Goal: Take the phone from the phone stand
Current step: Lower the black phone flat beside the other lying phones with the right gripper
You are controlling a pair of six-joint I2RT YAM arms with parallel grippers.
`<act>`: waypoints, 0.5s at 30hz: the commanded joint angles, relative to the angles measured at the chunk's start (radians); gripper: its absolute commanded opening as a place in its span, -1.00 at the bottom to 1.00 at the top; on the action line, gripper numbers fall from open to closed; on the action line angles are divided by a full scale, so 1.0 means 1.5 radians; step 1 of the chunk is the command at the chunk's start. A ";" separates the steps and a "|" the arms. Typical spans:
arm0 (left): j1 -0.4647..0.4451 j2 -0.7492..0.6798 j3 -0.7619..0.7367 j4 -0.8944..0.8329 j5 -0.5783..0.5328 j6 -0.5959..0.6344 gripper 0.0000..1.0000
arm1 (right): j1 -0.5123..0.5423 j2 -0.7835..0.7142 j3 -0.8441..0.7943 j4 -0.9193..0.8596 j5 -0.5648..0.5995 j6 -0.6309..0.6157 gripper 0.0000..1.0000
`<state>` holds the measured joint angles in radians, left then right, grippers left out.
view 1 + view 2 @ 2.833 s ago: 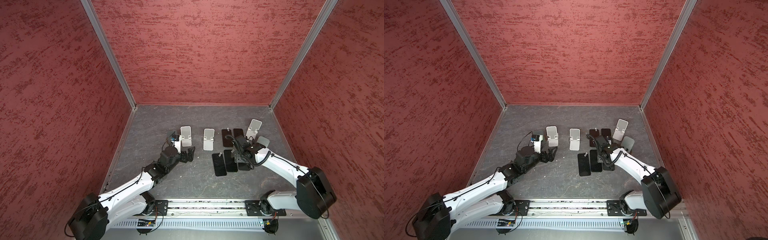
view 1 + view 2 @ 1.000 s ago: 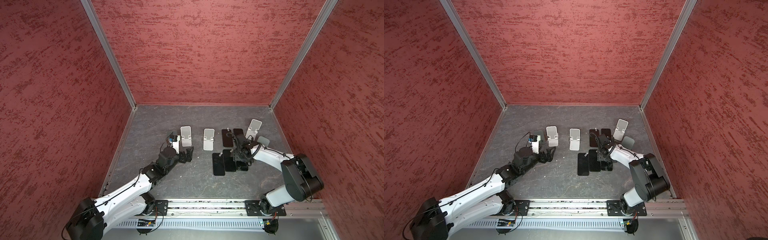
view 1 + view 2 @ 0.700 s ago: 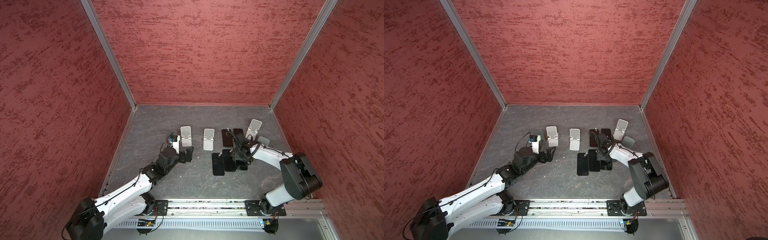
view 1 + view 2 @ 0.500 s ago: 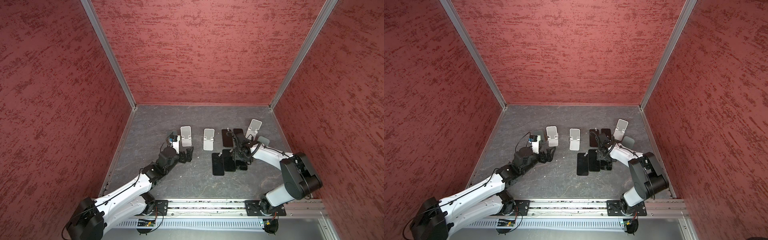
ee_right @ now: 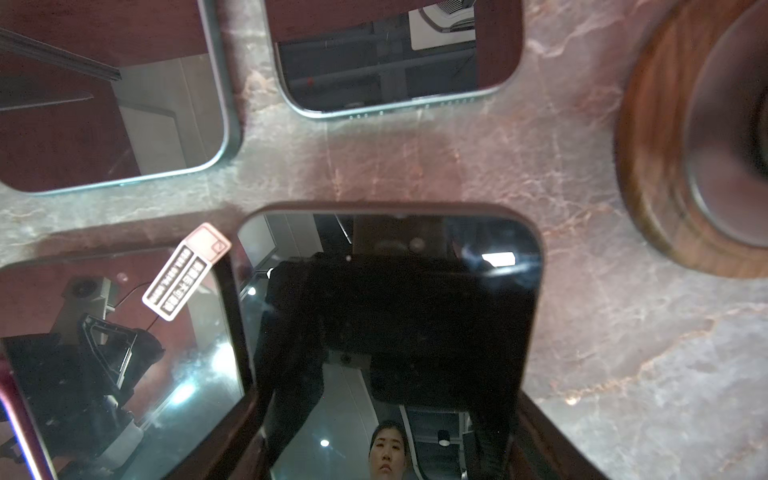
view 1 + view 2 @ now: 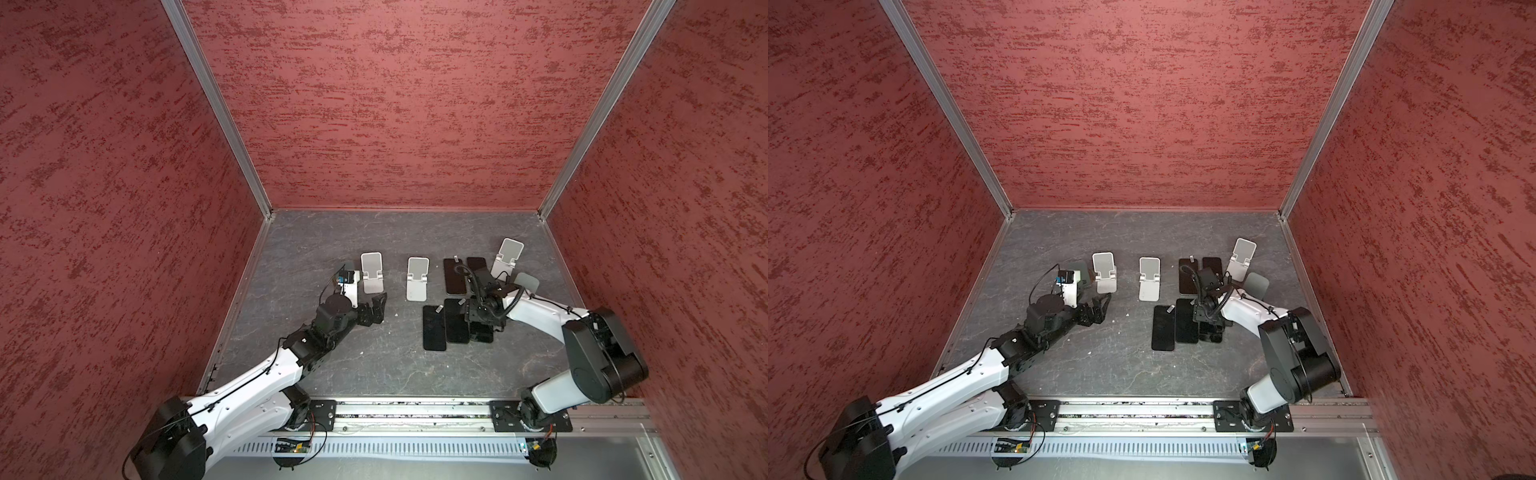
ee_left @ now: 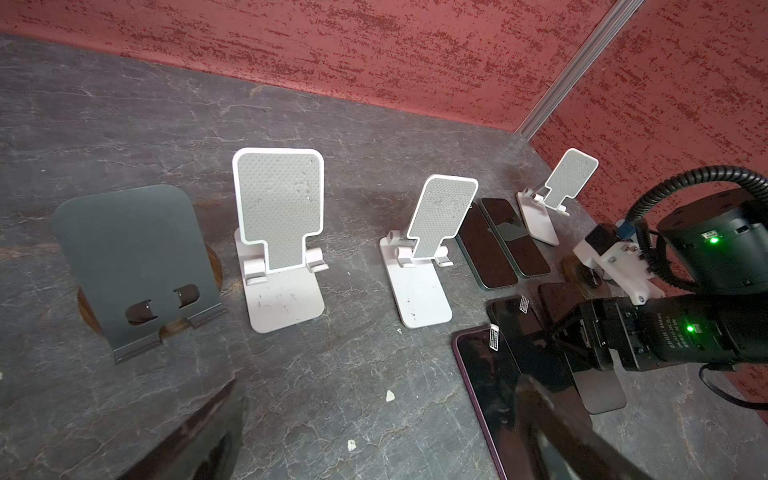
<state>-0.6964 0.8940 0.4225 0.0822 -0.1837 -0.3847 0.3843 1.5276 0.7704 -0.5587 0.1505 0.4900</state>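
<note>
Fingers of the right gripper are pressing against both long edges of a black phone, the jaws standing only as wide as the phone and clamping it. That phone is lying flat, glossy face up, on the grey stone-patterned table rather than on any stand. It is sitting to the right of the middle white phone stand and nearer the robot's base than it. A sticker-tagged phone is lying just beside the clamped one, on the side toward the middle white phone stand. A purple-edged phone is lying next to that, closer still to the stand. Two more phones, a rear pair, are resting side by side directly right of the middle white phone stand. Farther right of it a dark grey stand on a round wooden base is standing, and a tilted white stand is standing slightly left of it and farther back. The left gripper is hanging well above the table, left of the middle white phone stand and slightly nearer the base, jaws spread wide and holding nothing. Left of the middle white phone stand another white stand is standing, with a second dark grey stand beyond it.
</note>
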 commanded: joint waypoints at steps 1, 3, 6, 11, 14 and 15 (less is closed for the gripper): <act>-0.002 -0.012 -0.008 0.004 -0.002 0.006 0.99 | 0.001 0.012 -0.020 -0.025 -0.020 0.006 0.41; -0.002 -0.016 -0.009 0.003 -0.003 0.007 0.99 | 0.001 0.011 -0.021 -0.025 -0.020 0.007 0.43; -0.002 -0.017 -0.010 0.002 -0.005 0.007 0.99 | 0.001 0.008 -0.023 -0.027 -0.020 0.008 0.46; -0.002 -0.015 -0.009 0.005 -0.004 0.006 0.99 | 0.001 0.004 -0.024 -0.029 -0.020 0.009 0.49; -0.002 -0.015 -0.010 0.005 -0.003 0.006 0.99 | 0.001 0.003 -0.024 -0.032 -0.022 0.009 0.50; -0.002 -0.015 -0.011 0.005 -0.004 0.006 0.99 | 0.001 0.003 -0.025 -0.033 -0.023 0.010 0.51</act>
<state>-0.6964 0.8776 0.4213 0.0822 -0.1841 -0.3847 0.3843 1.5261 0.7689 -0.5583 0.1505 0.4931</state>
